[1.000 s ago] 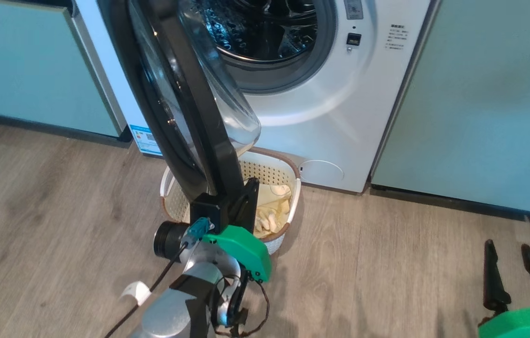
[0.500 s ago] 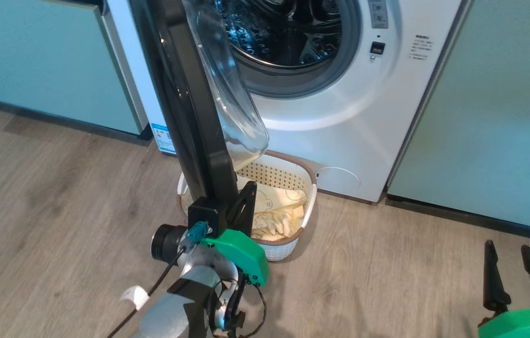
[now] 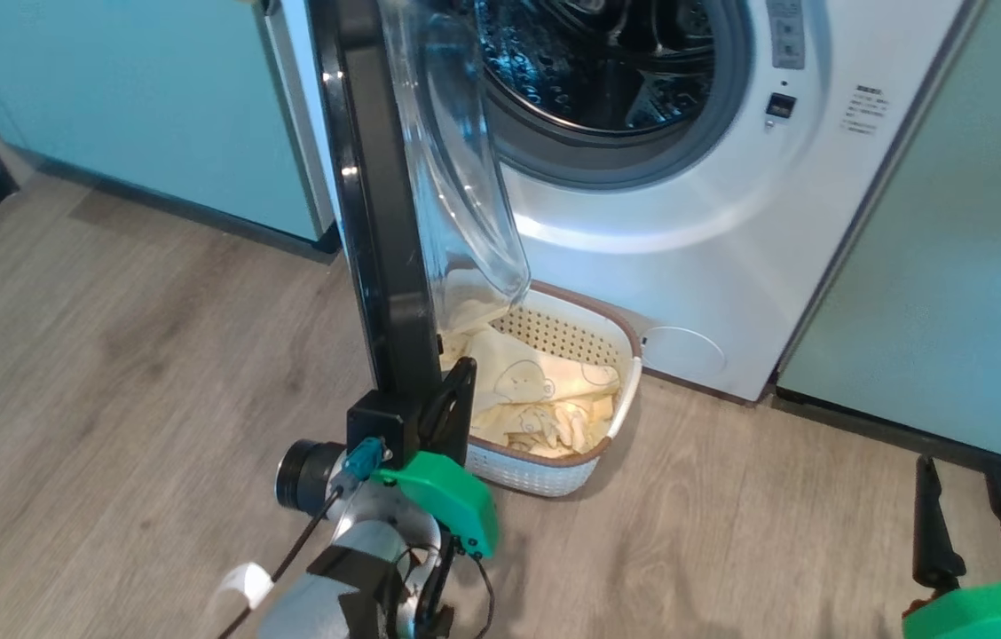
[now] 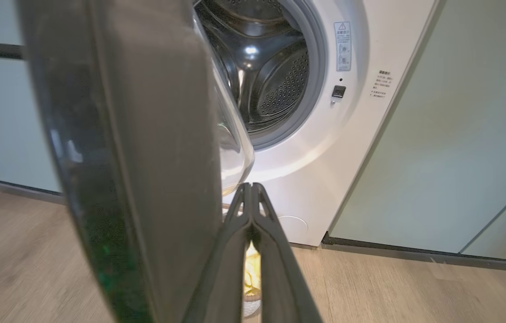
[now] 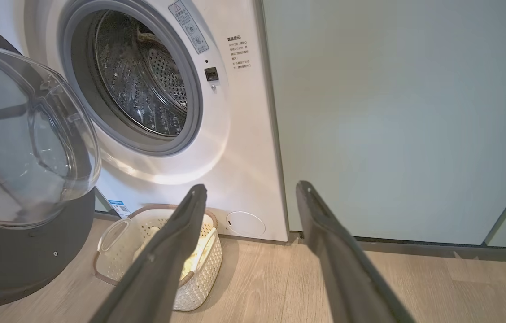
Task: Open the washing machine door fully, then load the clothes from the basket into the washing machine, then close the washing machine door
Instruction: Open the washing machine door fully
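Washing machine door (image 3: 376,222): swung out, edge-on at 11 o'clock in head view; glass bowl (image 3: 456,177) faces the machine.
Washing machine (image 3: 731,266): 1 o'clock, drum mouth (image 3: 616,80) uncovered.
Basket (image 3: 545,475): on floor (image 3: 110,355) under door; clothes (image 3: 536,390) inside.
Left gripper (image 4: 250,186): fingers pressed together, empty, just beside door's lower rim.
Right gripper (image 3: 959,469): 4 o'clock, spread wide, empty.

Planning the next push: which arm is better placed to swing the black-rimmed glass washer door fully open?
Left. The left pincer, shut, sits beside the lower rim of the round black-rimmed glass door, on its inner side. The open right pincer is far right, clear of it.
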